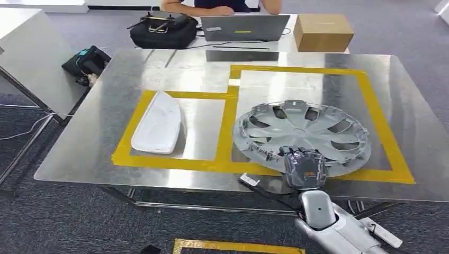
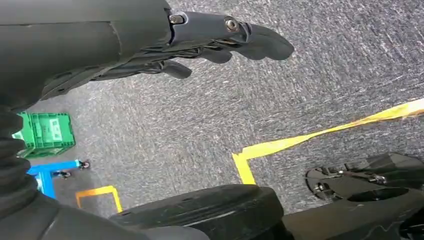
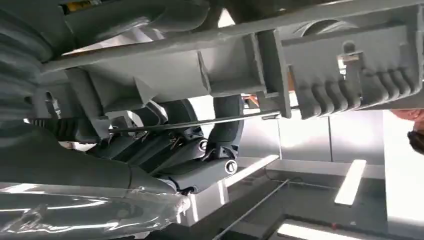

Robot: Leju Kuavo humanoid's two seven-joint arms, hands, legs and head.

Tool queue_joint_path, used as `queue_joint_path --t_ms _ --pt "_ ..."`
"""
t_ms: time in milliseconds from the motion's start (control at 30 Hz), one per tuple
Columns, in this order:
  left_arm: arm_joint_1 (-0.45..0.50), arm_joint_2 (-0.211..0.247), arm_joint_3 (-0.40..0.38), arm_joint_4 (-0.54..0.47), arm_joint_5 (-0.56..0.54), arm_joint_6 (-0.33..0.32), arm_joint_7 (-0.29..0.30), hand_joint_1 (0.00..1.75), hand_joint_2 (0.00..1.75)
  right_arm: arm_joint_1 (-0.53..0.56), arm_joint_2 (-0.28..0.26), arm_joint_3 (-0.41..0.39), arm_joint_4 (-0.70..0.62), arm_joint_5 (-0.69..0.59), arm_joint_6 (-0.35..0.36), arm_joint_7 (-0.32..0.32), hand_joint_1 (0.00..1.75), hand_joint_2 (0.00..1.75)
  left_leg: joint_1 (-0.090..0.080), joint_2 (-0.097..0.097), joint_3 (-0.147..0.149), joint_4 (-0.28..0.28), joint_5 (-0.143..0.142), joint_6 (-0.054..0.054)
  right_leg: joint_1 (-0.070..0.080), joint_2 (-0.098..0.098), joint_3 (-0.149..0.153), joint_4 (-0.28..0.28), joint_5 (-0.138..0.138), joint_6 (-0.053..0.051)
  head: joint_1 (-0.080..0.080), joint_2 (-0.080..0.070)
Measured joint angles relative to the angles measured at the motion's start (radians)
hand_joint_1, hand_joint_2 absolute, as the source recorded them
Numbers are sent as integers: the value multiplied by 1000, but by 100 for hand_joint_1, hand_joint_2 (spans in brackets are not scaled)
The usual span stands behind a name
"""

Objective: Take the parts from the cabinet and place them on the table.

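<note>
Setting the hubcap down on the tabletop

The right hand grips the near rim of the round silver plastic hubcap, which is still held tilted over the larger yellow-taped square just beyond its fingers; next it likely needs to lower the rim, let go and draw back. Far to its left lies a white moulded cover on the brushed-metal tabletop. The left hand hangs empty, fingers loosely extended.

No readable writing anywhere.
The green crate is showing raised marks too blurred to read, and the laptop is carrying only a yellow strip and a small whitish label.
</note>
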State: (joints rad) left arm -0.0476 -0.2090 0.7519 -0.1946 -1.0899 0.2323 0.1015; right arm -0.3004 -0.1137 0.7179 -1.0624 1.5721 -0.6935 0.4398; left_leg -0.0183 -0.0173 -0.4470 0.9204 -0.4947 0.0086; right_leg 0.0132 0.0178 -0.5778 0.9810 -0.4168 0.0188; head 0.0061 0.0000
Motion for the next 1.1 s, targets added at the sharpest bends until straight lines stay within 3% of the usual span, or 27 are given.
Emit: queue_joint_path --t_ms 1100 --pt "0 1 -16 0 -55 23 -37 0 175 -14 -26 -15 149 -2 0 48 175 175 -1 0 0 0 0 0 -1 0 0 0 0 0 0 0"
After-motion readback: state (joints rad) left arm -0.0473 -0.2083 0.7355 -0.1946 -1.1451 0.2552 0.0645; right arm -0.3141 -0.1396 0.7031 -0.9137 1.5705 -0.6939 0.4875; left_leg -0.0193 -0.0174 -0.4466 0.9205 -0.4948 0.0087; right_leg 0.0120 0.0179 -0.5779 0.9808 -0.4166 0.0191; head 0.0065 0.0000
